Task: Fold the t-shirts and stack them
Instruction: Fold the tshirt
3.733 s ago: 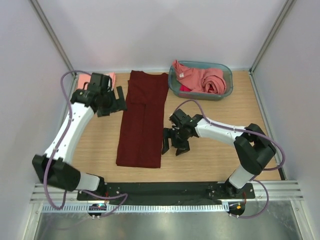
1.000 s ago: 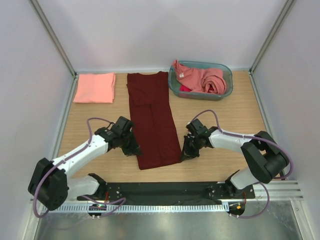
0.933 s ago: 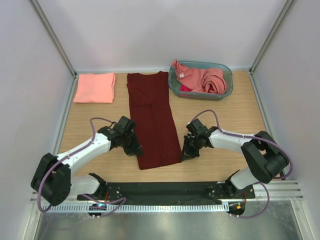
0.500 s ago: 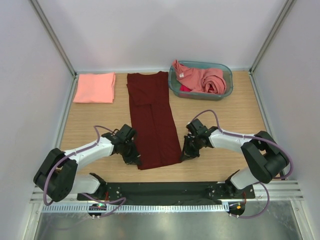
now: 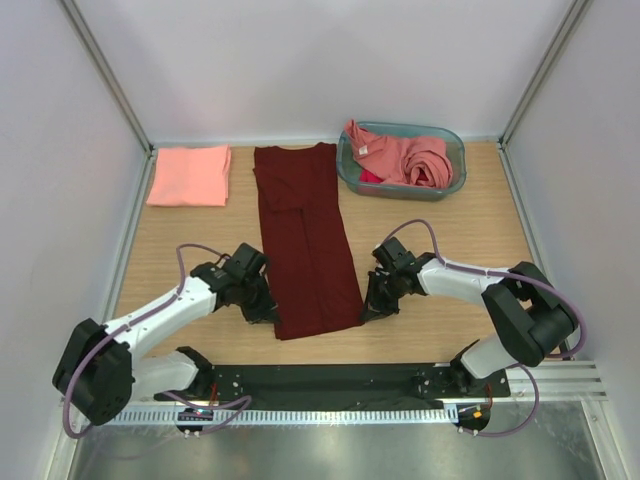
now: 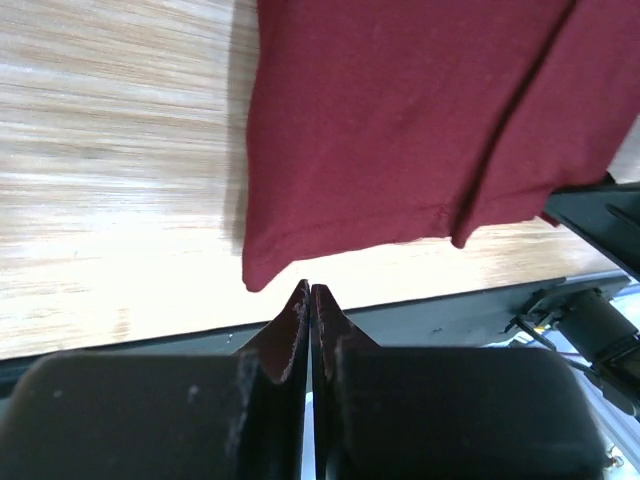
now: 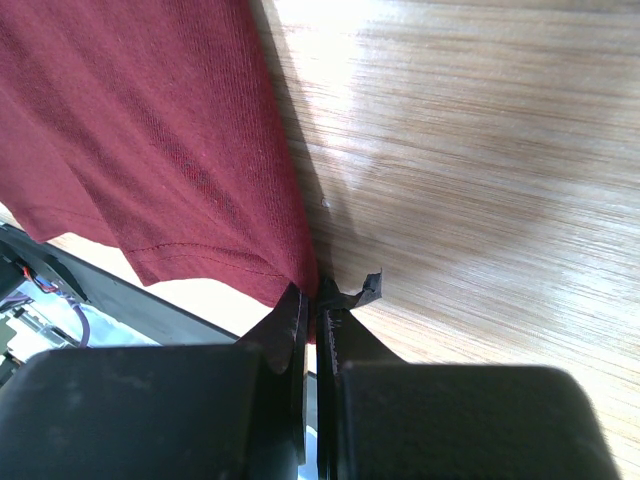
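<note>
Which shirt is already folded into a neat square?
The salmon-pink shirt at the far left; the maroon shirt lies long, others sit bunched in the basket.

The left gripper (image 6: 308, 291) has its two black fingers pressed together with nothing between them, tips just beside the near left corner of a dark maroon t-shirt (image 6: 420, 120) lying flat on a pale wooden table (image 6: 110, 150).

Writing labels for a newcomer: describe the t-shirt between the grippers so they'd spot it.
On the table, left of the teal basket, a long strip runs front to back: the maroon t-shirt. It alone is dark red; the salmon t-shirt and the basket's pink t-shirts are paler.
</note>
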Controlling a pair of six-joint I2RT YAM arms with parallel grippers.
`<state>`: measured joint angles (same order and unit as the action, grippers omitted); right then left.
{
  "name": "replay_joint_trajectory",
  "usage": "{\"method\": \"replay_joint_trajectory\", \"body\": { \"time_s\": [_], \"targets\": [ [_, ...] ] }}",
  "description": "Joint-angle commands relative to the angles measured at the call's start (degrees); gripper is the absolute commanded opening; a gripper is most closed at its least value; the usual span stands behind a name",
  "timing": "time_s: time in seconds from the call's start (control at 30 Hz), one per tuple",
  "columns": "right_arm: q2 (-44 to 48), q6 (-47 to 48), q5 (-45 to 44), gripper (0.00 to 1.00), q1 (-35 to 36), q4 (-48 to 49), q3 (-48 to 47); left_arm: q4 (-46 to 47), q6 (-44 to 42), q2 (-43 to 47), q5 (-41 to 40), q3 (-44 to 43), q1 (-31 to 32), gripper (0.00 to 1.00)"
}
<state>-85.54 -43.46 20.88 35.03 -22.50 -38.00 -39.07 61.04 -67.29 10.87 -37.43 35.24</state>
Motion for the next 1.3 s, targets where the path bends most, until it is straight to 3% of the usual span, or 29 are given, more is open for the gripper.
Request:
{"method": "replay_joint_trajectory", "body": {
  "time_s": [0.0, 0.17, 0.37, 0.53, 0.57, 0.7, 0.8, 0.87, 1.0, 1.27],
  "targets": [
    [-0.5, 0.2, -0.9, 0.01, -0.2, -0.4, -1.2, -0.9, 0.0, 1.1, -0.2, 2.2, 0.4, 0.00],
    [-0.9, 0.4, -0.8, 0.01, -0.2, -0.5, -1.4, 6.6, -0.5, -2.1, 2.0, 5.4, 0.4, 0.00],
    [-1.2, 0.6, -0.9, 0.01, -0.3, -0.5, -1.7, 4.9, 1.2, -3.6, 1.5, 8.9, 0.3, 0.00],
    [-1.6, 0.6, -0.8, 0.01, -0.3, -0.4, -1.7, 1.8, 0.0, -2.8, 1.8, 5.2, 0.4, 0.01],
    [-1.6, 0.6, -0.8, 0.01, -0.2, -0.5, -1.7, 0.7, -0.1, -0.6, 1.3, 4.4, 0.4, 0.05],
    [-1.6, 1.2, -0.6, 0.01, -0.2, -0.7, -1.7, -5.7, -0.2, 4.5, -2.6, 1.8, 0.4, 0.50],
    [-1.7, 1.5, -0.7, 0.01, -0.3, -0.9, -1.9, -4.9, 0.5, 5.3, -3.5, 2.8, 0.2, 0.63],
    [-1.9, 1.6, -0.6, 0.01, -0.2, -1.0, -2.0, -3.4, 0.1, 4.0, -2.8, 3.5, 0.1, 0.63],
    [-2.2, 2.0, -0.3, 0.01, -0.3, -1.1, -2.2, 2.2, -3.9, -2.0, -1.5, 4.7, 0.1, 0.50],
    [-1.8, 2.2, -0.1, 0.01, -0.2, -1.4, -2.1, 6.7, -5.9, -6.4, -0.6, 6.1, 0.1, 0.47]
  ]
}}
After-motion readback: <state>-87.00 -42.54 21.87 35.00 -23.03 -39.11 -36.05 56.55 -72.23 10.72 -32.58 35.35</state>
